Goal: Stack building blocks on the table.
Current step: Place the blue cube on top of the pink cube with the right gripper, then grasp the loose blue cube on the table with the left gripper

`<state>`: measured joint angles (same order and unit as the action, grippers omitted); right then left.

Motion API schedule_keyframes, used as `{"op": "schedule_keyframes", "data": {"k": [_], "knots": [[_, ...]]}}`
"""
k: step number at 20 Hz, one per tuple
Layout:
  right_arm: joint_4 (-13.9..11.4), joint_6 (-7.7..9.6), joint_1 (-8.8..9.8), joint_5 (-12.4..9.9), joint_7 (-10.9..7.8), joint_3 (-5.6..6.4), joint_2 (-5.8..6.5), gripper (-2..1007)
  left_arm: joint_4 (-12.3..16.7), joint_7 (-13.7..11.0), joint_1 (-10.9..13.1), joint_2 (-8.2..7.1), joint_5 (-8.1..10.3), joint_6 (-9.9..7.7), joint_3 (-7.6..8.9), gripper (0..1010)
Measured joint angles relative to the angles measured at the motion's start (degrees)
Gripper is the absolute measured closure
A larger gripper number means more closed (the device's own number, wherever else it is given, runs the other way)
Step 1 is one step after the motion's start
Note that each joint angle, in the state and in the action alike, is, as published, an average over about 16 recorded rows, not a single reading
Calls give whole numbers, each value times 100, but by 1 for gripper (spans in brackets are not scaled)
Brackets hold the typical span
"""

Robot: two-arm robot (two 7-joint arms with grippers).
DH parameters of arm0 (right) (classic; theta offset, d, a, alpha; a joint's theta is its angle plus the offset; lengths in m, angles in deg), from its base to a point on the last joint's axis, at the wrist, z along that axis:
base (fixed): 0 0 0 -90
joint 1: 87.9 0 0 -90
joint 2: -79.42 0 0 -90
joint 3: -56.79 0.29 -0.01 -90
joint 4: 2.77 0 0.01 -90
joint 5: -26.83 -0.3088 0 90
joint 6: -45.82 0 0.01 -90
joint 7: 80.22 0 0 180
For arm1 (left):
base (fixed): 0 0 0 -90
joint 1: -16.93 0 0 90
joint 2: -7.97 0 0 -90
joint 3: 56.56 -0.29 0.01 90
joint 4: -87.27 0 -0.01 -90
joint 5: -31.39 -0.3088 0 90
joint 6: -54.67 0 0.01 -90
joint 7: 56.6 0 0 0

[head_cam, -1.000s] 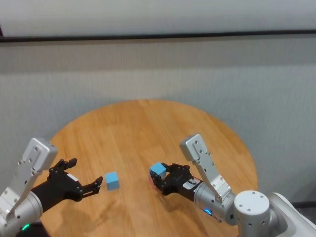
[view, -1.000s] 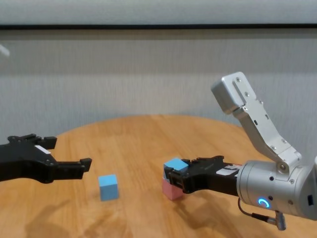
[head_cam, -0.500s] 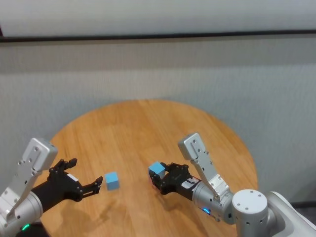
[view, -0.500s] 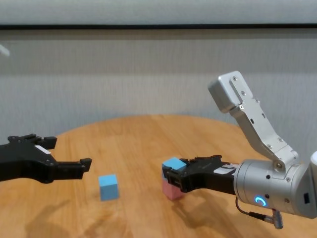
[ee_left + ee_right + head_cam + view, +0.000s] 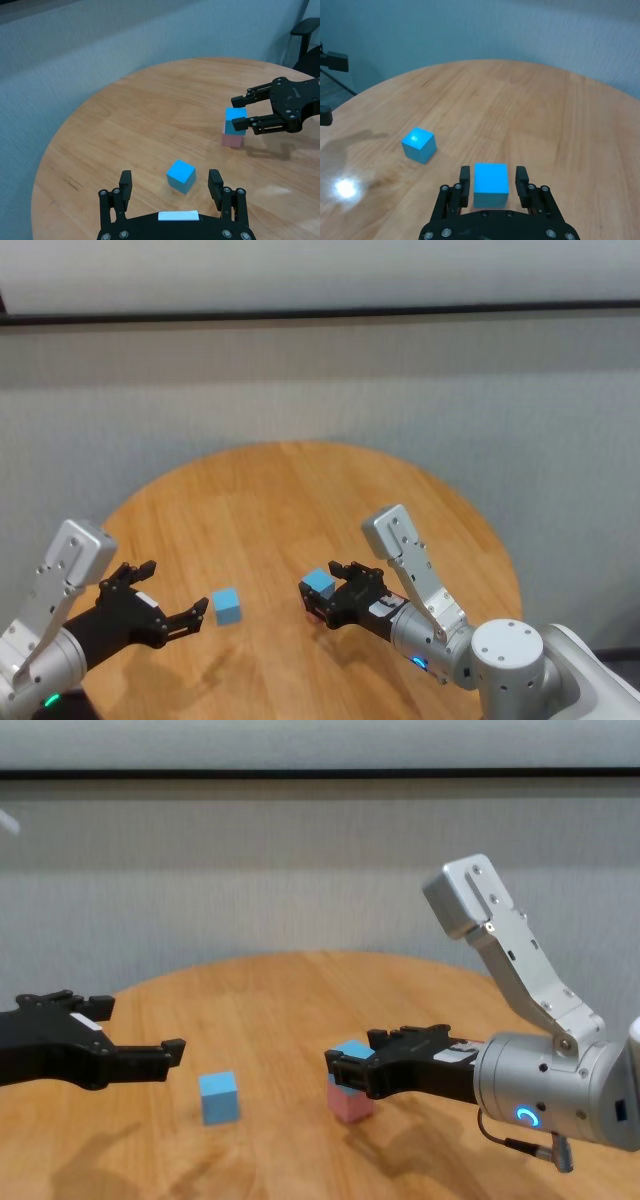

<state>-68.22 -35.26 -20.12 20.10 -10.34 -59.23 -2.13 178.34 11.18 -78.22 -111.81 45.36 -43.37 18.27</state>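
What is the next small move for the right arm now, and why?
Probably draw the right gripper straight back. Its jaws now stand apart on either side of the light blue cube, which sits on the pale pink cube. Leaving level avoids knocking the pair off the round wooden table.

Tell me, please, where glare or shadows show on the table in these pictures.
In the right wrist view, a bright glare spot lies on the table near a dark smear of shadow, and the lone blue cube has a small highlight on top. In the chest view, soft arm shadows fall on the wood before that cube. In the left wrist view, a shadow lies beneath the right claw.
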Motion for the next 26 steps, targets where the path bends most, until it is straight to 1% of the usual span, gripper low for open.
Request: {"op": "schedule_keyframes", "data": {"k": [3,7,10,14,17,21,26], "knots": [[-88,-3,10,-9,21,47,12,386,0,0,0,0,0,0,0,10],[-259,-45,35,-54,44,143,44,261,0,0,0,0,0,0,0,10],[-417,-120,52,-103,79,246,88,172,0,0,0,0,0,0,0,10],[-659,-254,89,-165,161,407,170,85,0,0,0,0,0,0,0,10],[-847,-349,152,-199,234,538,249,38,0,0,0,0,0,0,0,10],[-1055,-459,269,-203,351,699,363,7,0,0,0,0,0,0,0,10],[-1233,-533,414,-162,472,829,476,0,0,0,0,0,0,0,0,10]]}}
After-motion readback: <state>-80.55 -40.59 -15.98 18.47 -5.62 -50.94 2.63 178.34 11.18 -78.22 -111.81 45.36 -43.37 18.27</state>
